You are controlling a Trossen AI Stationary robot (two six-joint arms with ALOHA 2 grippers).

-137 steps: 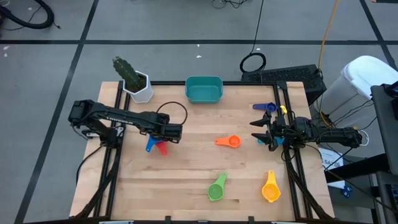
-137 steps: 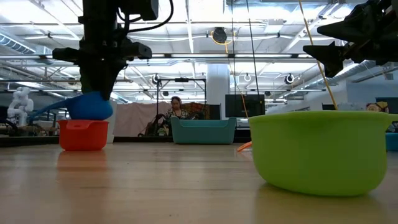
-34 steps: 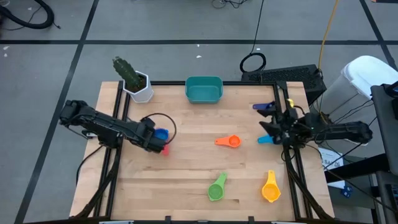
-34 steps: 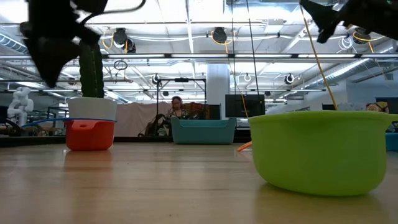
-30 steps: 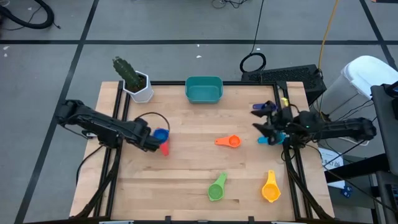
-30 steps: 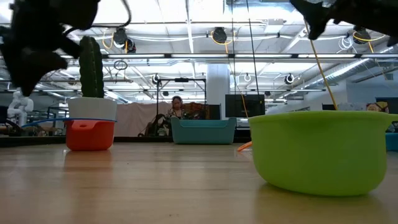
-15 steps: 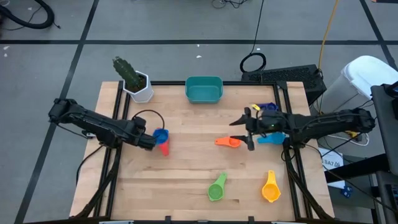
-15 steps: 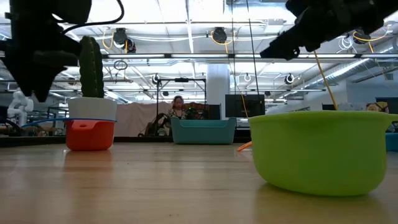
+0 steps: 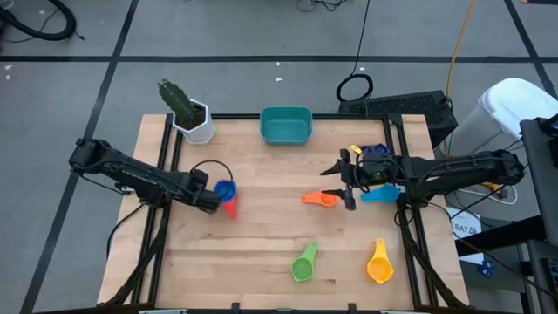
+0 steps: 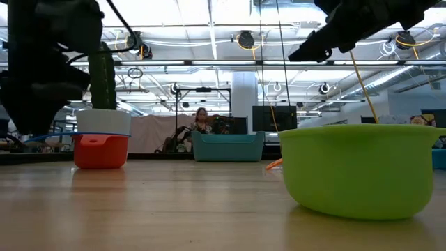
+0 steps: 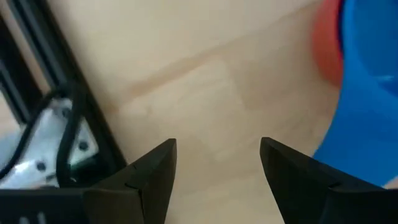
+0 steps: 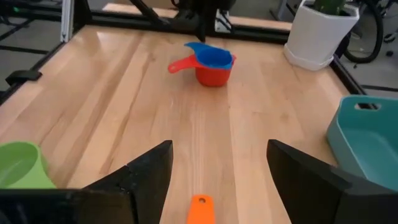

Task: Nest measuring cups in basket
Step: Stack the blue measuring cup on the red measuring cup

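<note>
One orange measuring cup point(image 9: 321, 198), light, stiff plastic best pinched by its flat handle, lies mid-frame beneath the right tool point(image 9: 336, 184), open and empty.

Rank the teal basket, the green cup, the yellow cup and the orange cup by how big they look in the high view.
1. teal basket, clearly largest.
2. green cup and yellow cup: they look about alike, so no ranking between them.
3. orange cup, smallest, partly under the right hand.
</note>
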